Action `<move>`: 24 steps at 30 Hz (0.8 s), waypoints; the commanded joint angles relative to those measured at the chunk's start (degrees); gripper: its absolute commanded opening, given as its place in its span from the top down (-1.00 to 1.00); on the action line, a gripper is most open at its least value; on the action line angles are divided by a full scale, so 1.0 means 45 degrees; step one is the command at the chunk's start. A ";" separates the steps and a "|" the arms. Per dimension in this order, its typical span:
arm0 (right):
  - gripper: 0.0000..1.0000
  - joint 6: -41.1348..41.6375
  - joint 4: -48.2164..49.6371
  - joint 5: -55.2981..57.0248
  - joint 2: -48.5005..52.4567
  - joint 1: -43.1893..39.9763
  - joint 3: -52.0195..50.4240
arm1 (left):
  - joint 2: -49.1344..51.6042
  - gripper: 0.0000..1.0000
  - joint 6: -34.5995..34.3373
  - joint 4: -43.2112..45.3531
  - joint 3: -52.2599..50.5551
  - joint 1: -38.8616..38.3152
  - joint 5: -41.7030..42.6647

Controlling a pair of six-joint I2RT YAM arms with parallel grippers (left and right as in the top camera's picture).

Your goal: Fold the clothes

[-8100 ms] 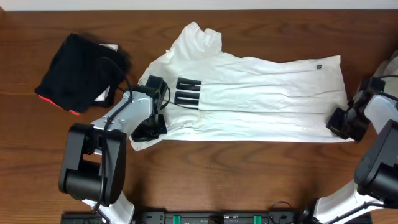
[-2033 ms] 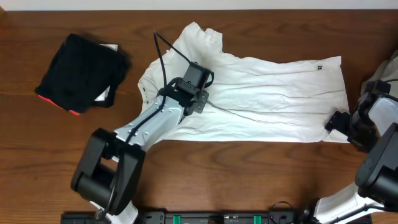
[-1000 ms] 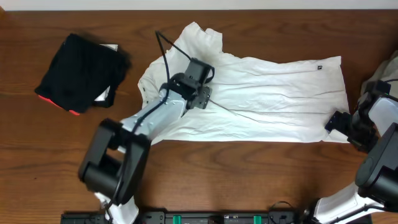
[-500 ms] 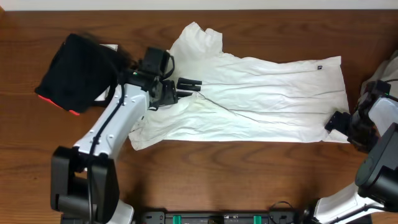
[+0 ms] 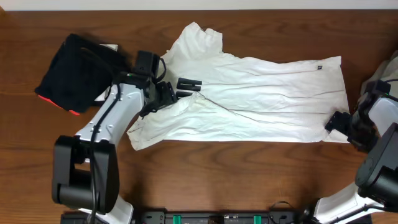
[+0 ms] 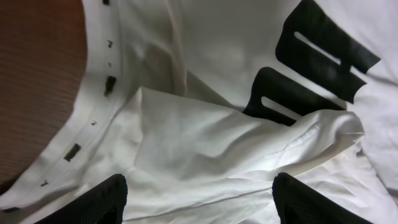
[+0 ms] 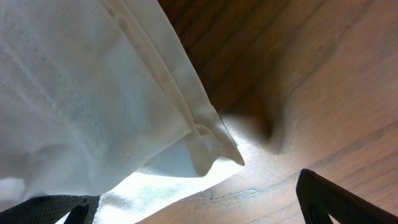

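The clothes, a white T-shirt [image 5: 267,93], lie spread sideways across the table with folds along the left part. Black chest letters [image 5: 188,83] show near the neck end, and close up in the left wrist view as black letters [image 6: 317,62] beside the collar [image 6: 109,84]. My left gripper [image 5: 166,98] hovers over a raised fold [image 6: 205,143] just left of the letters, its jaws wide open [image 6: 202,205] and nothing pinched. My right gripper [image 5: 339,121] sits at the shirt's front right corner, open [image 7: 193,211], with the hem corner [image 7: 211,149] lying between its fingers.
A folded black garment [image 5: 74,71] with a red-orange edge [image 5: 57,104] lies at the back left, close to my left arm. Bare wooden table [image 5: 249,174] runs along the front of the shirt. Something pale shows at the right edge [image 5: 392,65].
My left gripper has drawn back to the left from the shirt's middle. The black letters, covered a second ago, show again. The right arm has stayed still.
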 commanded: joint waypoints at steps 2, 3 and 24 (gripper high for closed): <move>-0.98 0.0058 0.0248 -0.0529 0.1044 0.0155 -0.0704 | 0.0457 -0.54 -0.0238 0.0078 -0.0495 0.0034 0.0170; -0.99 0.0058 0.0248 -0.0529 0.1044 0.0155 -0.0704 | 0.0525 -0.54 -0.0238 0.0204 -0.0597 0.0034 0.0170; -0.98 0.0058 0.0248 -0.0529 0.1044 0.0155 -0.0704 | 0.0593 -0.19 -0.0223 0.1710 -0.1010 0.0034 0.0170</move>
